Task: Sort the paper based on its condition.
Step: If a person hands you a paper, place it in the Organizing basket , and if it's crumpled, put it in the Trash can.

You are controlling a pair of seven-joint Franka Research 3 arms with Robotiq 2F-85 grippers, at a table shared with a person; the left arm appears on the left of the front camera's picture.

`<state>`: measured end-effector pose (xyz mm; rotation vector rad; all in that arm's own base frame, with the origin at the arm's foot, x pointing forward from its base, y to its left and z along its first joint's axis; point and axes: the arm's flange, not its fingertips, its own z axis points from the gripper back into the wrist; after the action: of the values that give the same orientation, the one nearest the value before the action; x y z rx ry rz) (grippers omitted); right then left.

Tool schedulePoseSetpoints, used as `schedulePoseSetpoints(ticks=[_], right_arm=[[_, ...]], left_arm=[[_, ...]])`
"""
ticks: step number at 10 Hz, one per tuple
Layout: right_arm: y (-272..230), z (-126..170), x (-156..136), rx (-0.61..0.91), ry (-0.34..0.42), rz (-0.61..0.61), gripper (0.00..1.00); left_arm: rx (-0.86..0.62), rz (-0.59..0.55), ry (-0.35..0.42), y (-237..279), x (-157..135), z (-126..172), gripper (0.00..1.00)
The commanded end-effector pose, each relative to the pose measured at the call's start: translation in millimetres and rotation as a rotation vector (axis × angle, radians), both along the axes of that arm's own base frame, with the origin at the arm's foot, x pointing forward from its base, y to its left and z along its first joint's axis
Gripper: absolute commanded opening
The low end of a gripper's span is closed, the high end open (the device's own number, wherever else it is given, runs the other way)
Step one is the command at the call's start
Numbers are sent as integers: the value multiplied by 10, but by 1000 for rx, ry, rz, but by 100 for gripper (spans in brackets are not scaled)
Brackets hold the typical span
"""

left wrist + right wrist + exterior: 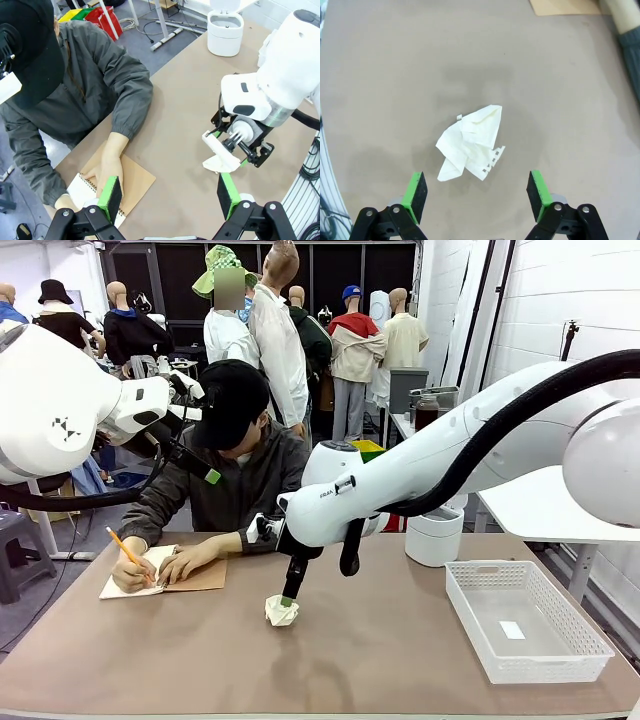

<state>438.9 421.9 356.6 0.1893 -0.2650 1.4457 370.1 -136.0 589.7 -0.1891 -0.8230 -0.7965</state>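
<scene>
A crumpled cream paper (281, 611) lies on the brown table near its middle. My right gripper (315, 580) hangs just above it, open, one green-tipped finger almost down on the paper. In the right wrist view the crumpled paper (470, 145) lies just beyond the gap between the green pads (415, 195) of the right gripper (477, 195), untouched. My left gripper (169, 195) is open and empty, held high above the person's side of the table. In its view the paper (220, 160) sits under the right arm's fingers.
A person at the far side writes with a pencil (125, 548) in a brown-covered spiral notebook (165, 575), one hand flat on it. A white mesh basket (525, 620) stands at the right. A white round bin (435, 535) stands behind the right arm.
</scene>
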Motion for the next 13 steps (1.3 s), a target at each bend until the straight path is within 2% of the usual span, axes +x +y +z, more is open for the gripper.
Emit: schedulePoseSetpoints(ticks=[1, 6, 13], right_arm=[[108, -53, 105, -29, 21, 44, 100], [241, -236, 135, -55, 70, 90, 100], [478, -472, 243, -121, 94, 124, 100]], left_arm=[[-4, 15, 5, 7, -1, -1, 100], [-4, 15, 5, 7, -1, -1, 100], [-4, 15, 5, 7, -1, -1, 100]])
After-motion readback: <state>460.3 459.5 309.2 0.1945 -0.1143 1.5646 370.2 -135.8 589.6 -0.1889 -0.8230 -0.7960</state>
